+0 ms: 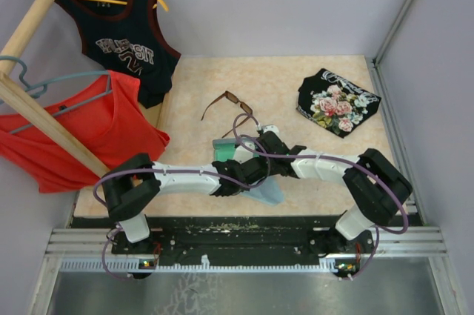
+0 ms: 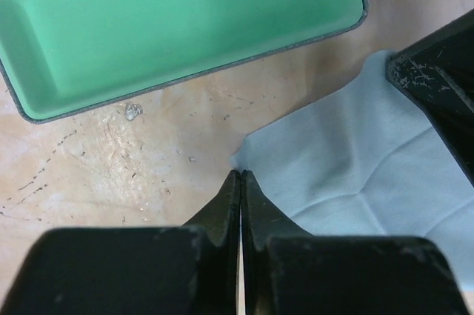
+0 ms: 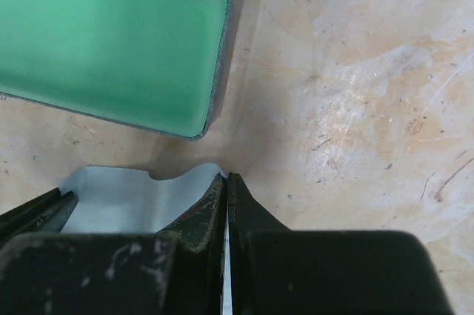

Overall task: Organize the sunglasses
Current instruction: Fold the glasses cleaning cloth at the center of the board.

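Now the cloth (image 2: 355, 174) is being handled, seemingly ahead of packing the sunglasses (image 1: 231, 104).
The open green-lined case (image 2: 185, 26) is lying just beyond both grippers. The left gripper (image 2: 241, 178) and right gripper (image 3: 227, 178), each pressed together, are pinching the cloth's edges. The sunglasses are lying farther beyond, untouched. The next move is probably calling for an even, coordinated fold.

1. Sunglasses (image 1: 237, 102) — brown-framed, temples unfolded, lying on the beige tabletop (image 1: 333, 144) beyond the arms.
2. Green-lined case (image 1: 223, 150), open, near the sunglasses and partly hidden by the arms.
3. Left arm (image 1: 185, 179) and right arm (image 1: 318, 164) meet at centre over a light blue cloth (image 1: 270, 193).
4. Black floral-print textile (image 1: 338, 102) at far right; red top (image 1: 104, 130) and dark jersey (image 1: 122, 41) hang from a wooden rack (image 1: 41, 10) at left.
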You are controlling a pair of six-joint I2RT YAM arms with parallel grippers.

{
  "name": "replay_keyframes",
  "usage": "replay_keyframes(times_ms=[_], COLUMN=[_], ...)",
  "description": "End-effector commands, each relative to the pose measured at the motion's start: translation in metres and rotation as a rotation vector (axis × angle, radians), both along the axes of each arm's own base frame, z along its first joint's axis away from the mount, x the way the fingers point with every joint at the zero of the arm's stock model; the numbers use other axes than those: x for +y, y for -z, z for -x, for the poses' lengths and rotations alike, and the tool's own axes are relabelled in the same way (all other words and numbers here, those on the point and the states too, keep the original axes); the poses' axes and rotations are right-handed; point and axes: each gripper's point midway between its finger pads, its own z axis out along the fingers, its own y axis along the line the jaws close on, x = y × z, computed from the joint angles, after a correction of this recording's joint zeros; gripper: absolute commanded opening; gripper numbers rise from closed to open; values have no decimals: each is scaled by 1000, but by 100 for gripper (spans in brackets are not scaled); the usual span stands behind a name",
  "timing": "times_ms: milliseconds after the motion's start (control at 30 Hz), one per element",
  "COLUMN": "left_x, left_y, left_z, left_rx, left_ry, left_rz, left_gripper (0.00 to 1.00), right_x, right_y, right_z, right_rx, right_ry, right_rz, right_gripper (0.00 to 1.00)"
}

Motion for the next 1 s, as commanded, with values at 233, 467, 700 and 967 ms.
replay_keyframes(times_ms=[233, 467, 700, 967], left_x=[1, -5, -11, -5], left_y=[-16, -33, -67, -108], left_z=[-6, -11, -2, 20], left_rx=[-14, -56, -87, -114], left_ry=[82, 127, 202, 280], left_rz=[-3, 65, 178, 245], left_gripper=[0, 0, 0, 0], right_x=[-9, -10, 0, 16], right_y=[-18, -34, -65, -102], right_z=[10, 20, 35, 64], right_rx=[-28, -59, -87, -99], right_ry=[23, 26, -27, -49], right_rz=[-18, -109, -221, -253], right_gripper=[0, 0, 0, 0])
